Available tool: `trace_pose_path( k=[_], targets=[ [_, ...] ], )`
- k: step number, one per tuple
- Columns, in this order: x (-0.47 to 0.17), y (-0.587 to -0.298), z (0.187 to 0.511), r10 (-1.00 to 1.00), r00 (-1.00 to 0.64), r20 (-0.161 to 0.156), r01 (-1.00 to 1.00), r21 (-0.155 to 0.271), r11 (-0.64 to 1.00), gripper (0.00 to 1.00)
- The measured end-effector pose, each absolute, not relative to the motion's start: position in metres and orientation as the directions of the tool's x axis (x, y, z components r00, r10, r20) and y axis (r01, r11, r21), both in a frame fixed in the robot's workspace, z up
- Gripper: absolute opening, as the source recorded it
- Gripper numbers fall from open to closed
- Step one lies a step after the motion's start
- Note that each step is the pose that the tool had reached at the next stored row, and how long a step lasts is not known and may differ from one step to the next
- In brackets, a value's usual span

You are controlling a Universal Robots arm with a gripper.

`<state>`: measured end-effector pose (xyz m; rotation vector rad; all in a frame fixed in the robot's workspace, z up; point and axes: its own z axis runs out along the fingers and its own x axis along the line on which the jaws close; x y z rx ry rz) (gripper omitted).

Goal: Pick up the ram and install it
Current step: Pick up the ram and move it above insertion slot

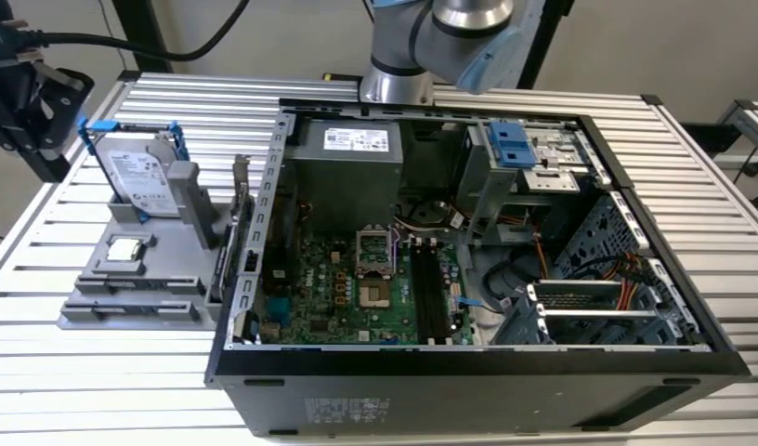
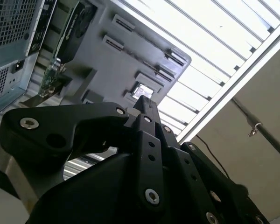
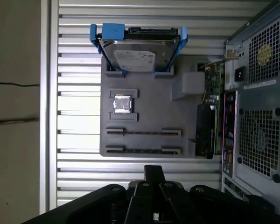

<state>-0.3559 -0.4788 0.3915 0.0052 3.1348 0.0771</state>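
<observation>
Two long slotted holders (image 3: 113,150) sit at the end of the grey plastic parts tray (image 3: 149,112) farthest from its hard drive, and each carries a thin strip seen edge-on. The strip nearest that end shows greenish-brown board most clearly. I take it for the ram (image 3: 143,150), the long narrow green circuit-board stick, not yet lifted. The black two-finger gripper (image 3: 154,170) hangs above the tray, well apart from it, with its fingertips pressed together and nothing between them.

Several things could go wrong from here. Coming down with the jaws closed would knock the ram instead of straddling it. The stick offers only a thin top edge, so an off-centre or tilted grasp could let it slip or twist in its holder. The second thin stick (image 3: 143,132), just beside it toward the tray's middle, could be clipped by a wide finger. Inside the open black computer case (image 1: 478,372), beside the tray, the black memory slots (image 1: 431,288) lie near loose cables. A skewed stick pushed into a slot could jam or flex.

By count, the tray holds:
- one silver hard drive in a blue-handled frame (image 3: 135,56)
- one small square silver processor chip (image 3: 122,103)
- two holders with, it seems, two sticks
- one dark expansion card (image 3: 205,130) along the side facing the case

I cannot count the memory slots exactly.
</observation>
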Motion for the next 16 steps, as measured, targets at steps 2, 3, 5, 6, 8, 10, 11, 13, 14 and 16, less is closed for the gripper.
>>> trace_pose_path(
  k=[2,3,5,6,8,10,11,13,14,16],
  targets=[
    [-0.3560,-0.4801,0.3915,0.003,-1.000,-0.006,0.003,0.049,0.999,0.00],
    [-0.3560,-0.4803,0.3915,0.004,-1.000,-0.006,0.003,0.049,0.999,0.00],
    [-0.3561,-0.4804,0.3915,0.003,-1.000,-0.006,0.003,0.049,0.999,0.00],
    [-0.3561,-0.4804,0.3915,0.003,-1.000,-0.006,0.003,0.049,0.999,0.00],
    [-0.3561,-0.4804,0.3915,0.003,-1.000,-0.006,0.003,0.049,0.999,0.00],
    [-0.3561,-0.4804,0.3915,0.003,-1.000,-0.006,0.003,0.049,0.999,0.00],
    [-0.3561,-0.4804,0.3915,0.003,-1.000,-0.005,0.003,0.049,0.999,0.00],
    [-0.3561,-0.4804,0.3915,0.003,-1.000,-0.004,0.003,0.049,0.999,0.00],
    [-0.3561,-0.4804,0.3915,0.003,-1.000,-0.004,0.003,0.049,0.999,0.00],
    [-0.3561,-0.4804,0.3915,0.003,-1.000,-0.004,0.003,0.049,0.999,0.00]
  ],
)
